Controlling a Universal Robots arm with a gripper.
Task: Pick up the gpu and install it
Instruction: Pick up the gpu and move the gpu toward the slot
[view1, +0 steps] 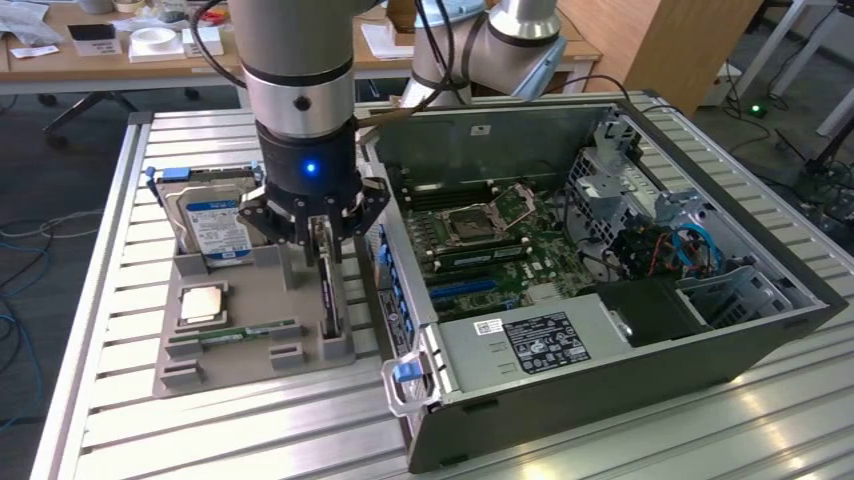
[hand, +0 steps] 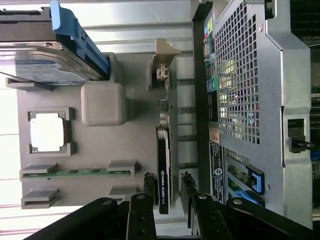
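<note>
1. The black multi-link pincer (view1: 320, 245) (hand: 167, 182) was positioned low over a grey moulded plastic holder (view1: 240, 352) (hand: 140, 145) set on the ribbed aluminium desk (view1: 200, 440).
2. The pincer was found open. Its fingers (hand: 149, 186) straddled the gpu with a gap at each side, and nothing was gripped.
3. The gpu (view1: 331, 305) (hand: 163, 165), a thin flat card with a black face and silver metal end bracket, was stood on edge in a holder slot directly beneath the pincer.
4. An open dark metal computer case (view1: 601, 370) (hand: 250, 75) was placed just beside the pincer, on the exterior view's right.
5. On the pincer's other side, a silver hard drive with a blue-white label (view1: 218, 230) (hand: 40, 65), a square silver processor chip (view1: 203, 303) (hand: 47, 132) and a slim green memory stick (view1: 254, 331) (hand: 75, 172) were seated in the holder.
</note>
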